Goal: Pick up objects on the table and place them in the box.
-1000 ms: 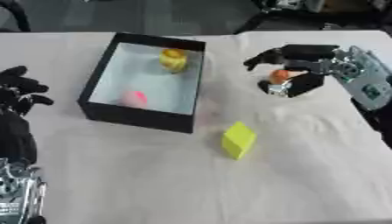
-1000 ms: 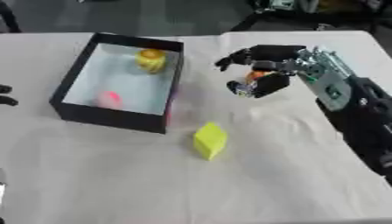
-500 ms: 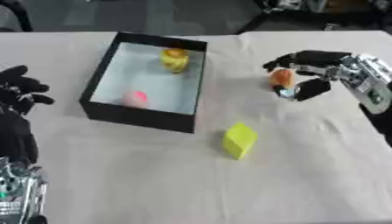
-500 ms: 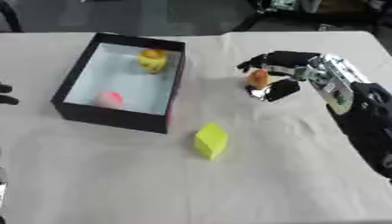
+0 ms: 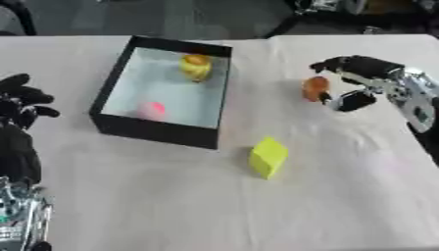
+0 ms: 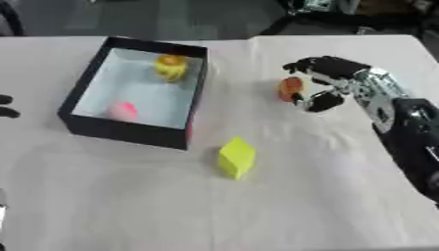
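One orange object (image 5: 315, 88) sits on the table by my right hand's (image 5: 364, 83) open fingers, right of the black box (image 5: 111, 87); my left hand (image 5: 19, 105) rests relaxed, left of it.

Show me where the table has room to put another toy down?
The near table, in front of the box and yellow block, is bare. So is the strip between the box and the left hand. It is crowded by the right hand and the orange thing.

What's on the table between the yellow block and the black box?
Nothing: in the left eye view only bare cloth separates the yellow block from the box.
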Available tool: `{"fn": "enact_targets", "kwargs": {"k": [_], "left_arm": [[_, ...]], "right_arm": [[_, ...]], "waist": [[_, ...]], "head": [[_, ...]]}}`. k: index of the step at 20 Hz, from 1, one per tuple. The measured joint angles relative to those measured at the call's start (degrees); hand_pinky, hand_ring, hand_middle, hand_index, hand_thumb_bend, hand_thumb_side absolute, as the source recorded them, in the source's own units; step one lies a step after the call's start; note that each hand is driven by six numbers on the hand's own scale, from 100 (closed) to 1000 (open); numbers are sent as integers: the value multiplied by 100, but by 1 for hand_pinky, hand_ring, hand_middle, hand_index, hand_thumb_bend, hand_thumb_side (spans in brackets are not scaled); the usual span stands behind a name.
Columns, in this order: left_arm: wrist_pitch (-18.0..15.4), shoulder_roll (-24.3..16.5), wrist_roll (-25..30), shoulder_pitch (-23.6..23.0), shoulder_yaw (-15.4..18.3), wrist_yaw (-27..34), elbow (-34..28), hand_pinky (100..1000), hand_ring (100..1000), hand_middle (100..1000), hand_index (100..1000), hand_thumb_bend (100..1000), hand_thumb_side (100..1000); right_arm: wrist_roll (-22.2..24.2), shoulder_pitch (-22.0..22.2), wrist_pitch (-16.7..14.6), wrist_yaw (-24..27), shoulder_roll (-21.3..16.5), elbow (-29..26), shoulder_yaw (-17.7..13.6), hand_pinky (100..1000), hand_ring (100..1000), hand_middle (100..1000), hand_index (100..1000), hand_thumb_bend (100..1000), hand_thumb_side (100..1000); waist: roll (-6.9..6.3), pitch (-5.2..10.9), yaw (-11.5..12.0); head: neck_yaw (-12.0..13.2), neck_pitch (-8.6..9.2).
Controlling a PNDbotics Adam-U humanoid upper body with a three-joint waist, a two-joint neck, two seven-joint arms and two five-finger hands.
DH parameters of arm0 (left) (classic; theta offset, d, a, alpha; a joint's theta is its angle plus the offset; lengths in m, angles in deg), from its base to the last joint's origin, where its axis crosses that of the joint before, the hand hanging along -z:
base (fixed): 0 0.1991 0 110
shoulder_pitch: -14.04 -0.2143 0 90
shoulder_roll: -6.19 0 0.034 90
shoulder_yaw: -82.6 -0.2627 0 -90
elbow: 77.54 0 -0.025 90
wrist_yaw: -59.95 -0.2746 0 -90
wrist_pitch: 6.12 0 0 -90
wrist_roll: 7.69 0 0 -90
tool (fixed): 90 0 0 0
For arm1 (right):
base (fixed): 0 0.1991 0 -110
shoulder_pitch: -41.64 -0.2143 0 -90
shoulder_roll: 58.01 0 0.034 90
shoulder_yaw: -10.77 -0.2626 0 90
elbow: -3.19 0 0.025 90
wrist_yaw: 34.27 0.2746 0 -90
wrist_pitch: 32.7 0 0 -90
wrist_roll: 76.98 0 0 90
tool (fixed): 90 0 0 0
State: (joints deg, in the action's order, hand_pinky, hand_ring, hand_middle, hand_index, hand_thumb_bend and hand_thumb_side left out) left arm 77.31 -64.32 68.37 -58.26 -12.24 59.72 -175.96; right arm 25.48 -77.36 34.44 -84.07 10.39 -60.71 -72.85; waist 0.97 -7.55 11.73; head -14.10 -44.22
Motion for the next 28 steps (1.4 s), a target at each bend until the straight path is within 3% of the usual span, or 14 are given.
{"fn": "enact_targets", "kwargs": {"k": [4, 11, 19, 23, 24, 27, 28], "left_arm": [[0, 1, 2, 2, 0, 0, 8, 428, 517, 469, 668, 100, 967], [-7, 3, 14, 5, -1, 0, 14, 428, 518, 469, 668, 100, 966], [-4, 6, 33, 9, -3, 0, 16, 430, 519, 470, 669, 100, 966], [-12, 7, 43, 14, -3, 0, 16, 432, 519, 470, 669, 100, 966], [-13, 7, 44, 14, -3, 1, 16, 432, 520, 470, 669, 100, 966], [-17, 7, 49, 14, -4, 1, 16, 432, 520, 470, 669, 100, 966], [-18, 7, 50, 14, -4, 2, 16, 432, 520, 470, 669, 100, 966]], "right_arm": [[-252, -22, 153, -209, 8, 144, 0, 860, 914, 848, 982, 100, 285], [-576, -55, 407, -568, 65, 379, 2, 853, 905, 836, 913, 100, 289], [-420, -162, 270, -637, 178, 571, 37, 855, 907, 831, 842, 100, 281], [-349, -207, 225, -584, 210, 584, 37, 850, 905, 813, 739, 100, 264], [-344, -218, 216, -546, 213, 594, 37, 846, 902, 799, 644, 100, 253], [-407, -224, 197, -392, 242, 631, 34, 845, 897, 782, 494, 100, 246], [-461, -224, 202, -348, 250, 639, 33, 841, 889, 760, 395, 100, 238]], "waist": [[0, 0, 13], [0, 0, 44], [0, 0, 71], [-1, 0, 77], [-1, 0, 77], [-1, 0, 77], [-1, 0, 77]], "head": [[-15, 0], [-61, 0], [-92, 0], [-108, 0], [-108, 0], [-109, 0], [-109, 0]]}}
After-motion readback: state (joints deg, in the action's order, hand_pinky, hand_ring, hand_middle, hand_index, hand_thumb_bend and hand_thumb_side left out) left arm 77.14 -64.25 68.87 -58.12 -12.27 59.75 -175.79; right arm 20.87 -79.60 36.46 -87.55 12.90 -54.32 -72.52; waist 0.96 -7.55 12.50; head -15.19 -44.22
